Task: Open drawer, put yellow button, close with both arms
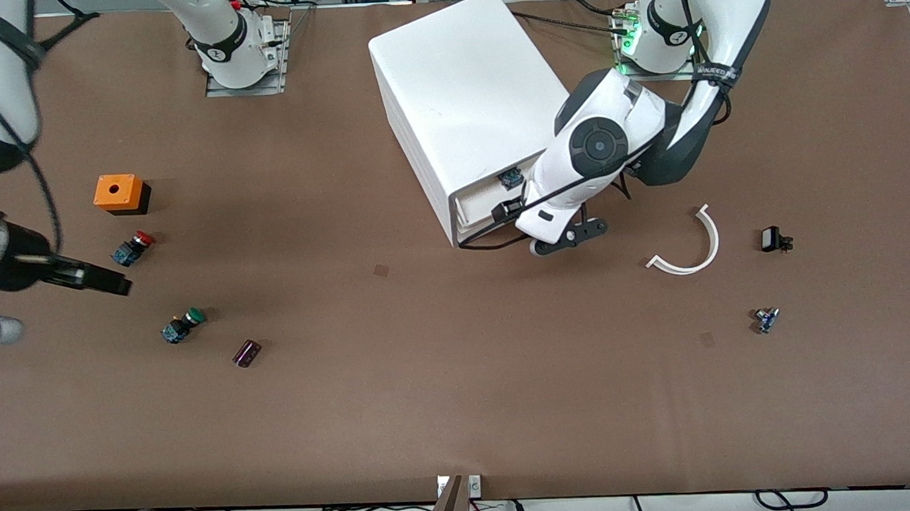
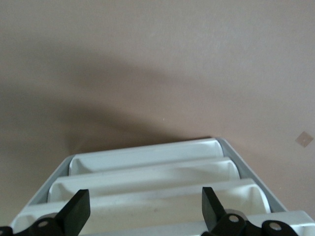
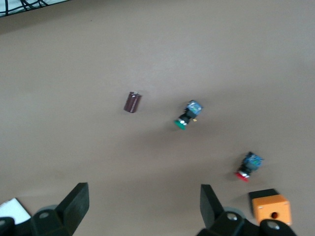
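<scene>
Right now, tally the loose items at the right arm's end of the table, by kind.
Push-buttons: 2 (red-capped, green-capped)
Orange box: 1
Dark cylinder: 1
Total: 4

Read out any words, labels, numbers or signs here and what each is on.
Nothing reads clearly.
White print on the black strap around the left arm: too small to read.
Round mark on each arm base: too small.
Left gripper at the cabinet drawers, right gripper over the table beside the red button: no lettering shows.

White jointed arms (image 1: 612, 138), black cables, black two-pronged fingers (image 2: 78, 209).
</scene>
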Tool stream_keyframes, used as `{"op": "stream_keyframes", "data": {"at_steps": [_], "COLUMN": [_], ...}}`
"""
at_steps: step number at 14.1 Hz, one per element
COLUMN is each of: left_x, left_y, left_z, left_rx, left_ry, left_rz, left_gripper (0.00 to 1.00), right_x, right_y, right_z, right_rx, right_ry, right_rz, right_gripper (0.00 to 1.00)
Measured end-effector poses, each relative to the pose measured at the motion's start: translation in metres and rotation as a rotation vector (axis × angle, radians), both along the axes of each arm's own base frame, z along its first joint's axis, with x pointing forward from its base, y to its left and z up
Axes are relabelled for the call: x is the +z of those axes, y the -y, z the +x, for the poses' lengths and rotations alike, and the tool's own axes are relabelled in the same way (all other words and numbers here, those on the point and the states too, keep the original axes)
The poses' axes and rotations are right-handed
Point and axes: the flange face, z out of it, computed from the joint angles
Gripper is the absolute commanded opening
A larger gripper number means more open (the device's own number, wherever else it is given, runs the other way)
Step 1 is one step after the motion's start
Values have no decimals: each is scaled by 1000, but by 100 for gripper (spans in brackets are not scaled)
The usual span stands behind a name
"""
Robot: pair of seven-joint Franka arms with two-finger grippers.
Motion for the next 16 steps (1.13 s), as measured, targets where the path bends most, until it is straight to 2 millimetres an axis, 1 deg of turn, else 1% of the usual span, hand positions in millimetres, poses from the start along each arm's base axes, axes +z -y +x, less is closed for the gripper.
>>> {"op": "stream_keyframes", "data": {"at_steps": [1,3,6,10,13,15,16], "left_x": [0,1,1,1,1,9,18], "left_y": [4,8,14,16,15,7,-4], "left_z": [-5,-13,-20,-23,-23,-17,-8], "left_rx": [-6,-16,-29,-38,-37,-35,-49], "left_ry": [-8,-22,-37,-44,-48,-43,-25], "left_rz": [3,10,15,18,20,29,47], "left_gripper": [100,100,100,100,100,100,100], "right_x": [9,23,31,33,27,21,17], "right_y": [14,32,46,44,44,44,44], "right_z": [-6,-19,-33,-40,-57,-72,-78], "right_rx": [21,56,106,133,135,137,140], "right_ry": [12,34,65,61,39,44,56], "right_rz": [-6,-7,-7,-31,-29,-27,-27], "right_gripper": [100,100,100,100,100,100,100]}}
